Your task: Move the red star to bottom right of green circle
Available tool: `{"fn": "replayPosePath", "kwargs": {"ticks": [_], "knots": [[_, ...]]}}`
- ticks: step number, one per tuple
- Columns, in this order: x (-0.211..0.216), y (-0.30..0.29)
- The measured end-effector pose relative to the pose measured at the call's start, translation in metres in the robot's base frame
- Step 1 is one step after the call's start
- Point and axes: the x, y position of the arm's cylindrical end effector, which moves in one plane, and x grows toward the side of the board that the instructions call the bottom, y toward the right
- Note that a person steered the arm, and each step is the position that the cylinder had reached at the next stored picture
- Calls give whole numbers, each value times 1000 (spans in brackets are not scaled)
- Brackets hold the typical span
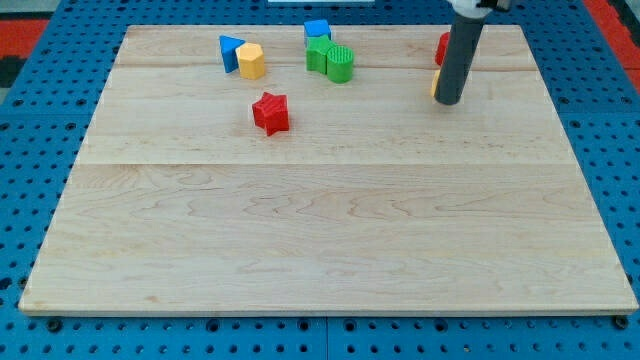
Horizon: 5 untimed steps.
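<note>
Red star (270,112) alone on counter (320,230), left-below green circle (340,63); my tip (448,101) well right of both; no fingers on this rod.

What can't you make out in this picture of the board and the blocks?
- Camera view: the red block and yellow block behind the rod are mostly hidden, shapes unreadable.
- The green block is partly covered by the green circle.
- The rod's top is cut off by the view's top; my tip shows.
</note>
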Motion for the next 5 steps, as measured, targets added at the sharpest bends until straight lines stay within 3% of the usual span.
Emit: {"fn": "replayPosePath", "kwargs": {"ticks": [1,2,3,4,5], "knots": [[-29,14],[-28,23],[37,-9],[104,-86],[117,-217]]}}
